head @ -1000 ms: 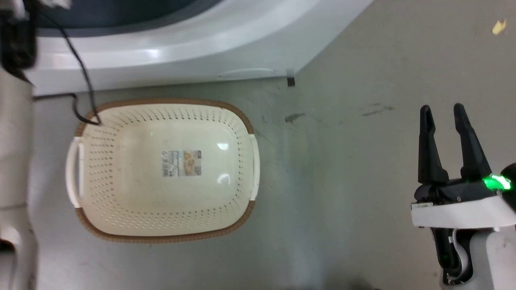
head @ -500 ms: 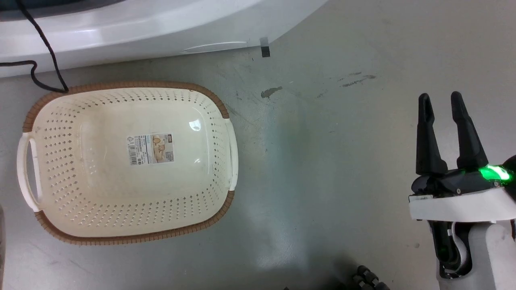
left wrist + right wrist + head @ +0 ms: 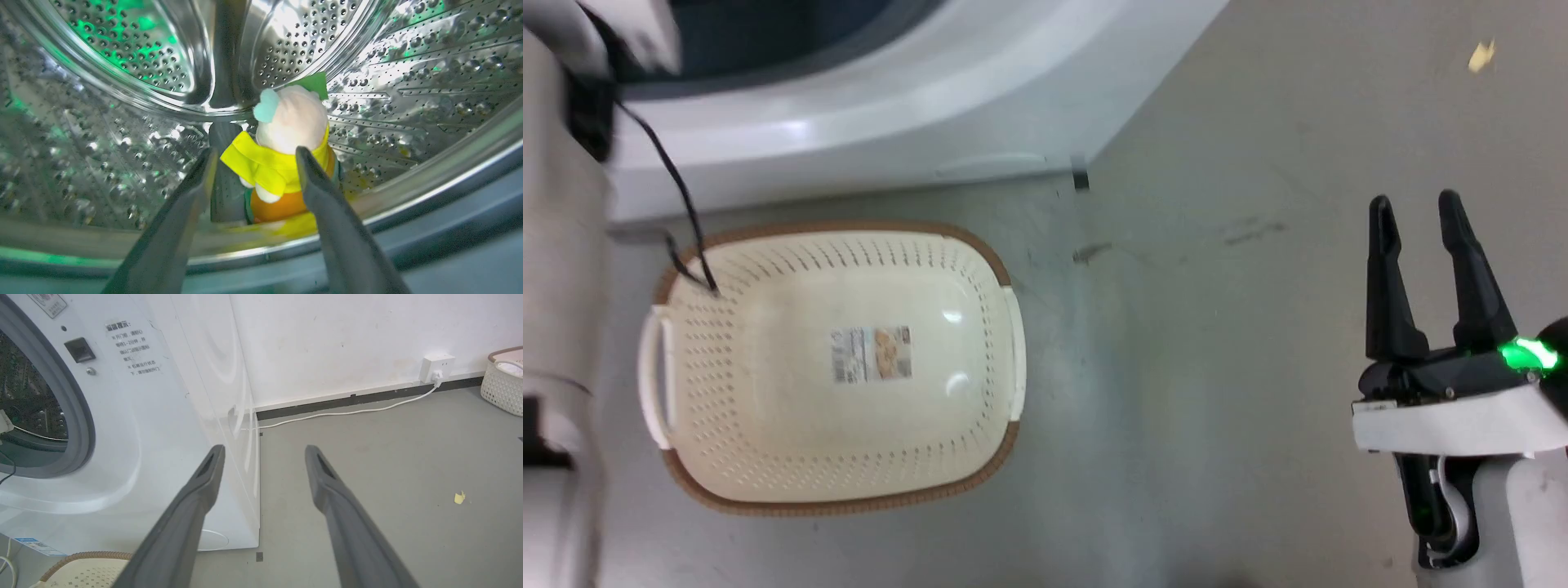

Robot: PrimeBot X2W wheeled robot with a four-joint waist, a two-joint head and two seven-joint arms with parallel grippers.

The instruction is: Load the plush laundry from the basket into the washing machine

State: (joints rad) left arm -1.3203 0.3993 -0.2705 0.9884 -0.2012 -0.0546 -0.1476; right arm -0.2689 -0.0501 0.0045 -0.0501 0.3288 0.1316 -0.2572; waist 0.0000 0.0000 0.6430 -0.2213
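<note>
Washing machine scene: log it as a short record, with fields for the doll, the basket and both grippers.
plush laundry: inside the steel drum
washing machine: white front-loader, next to the basket
basket: on the floor, no laundry in it
left gripper: jaws apart at the drum mouth, doll just beyond them
right gripper: jaws apart, holding nothing, above the floor

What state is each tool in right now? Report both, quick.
Left tool: open; the plush laundry sits ungripped past its tips, inside the washing machine.
Right tool: open, holding nothing.
</note>
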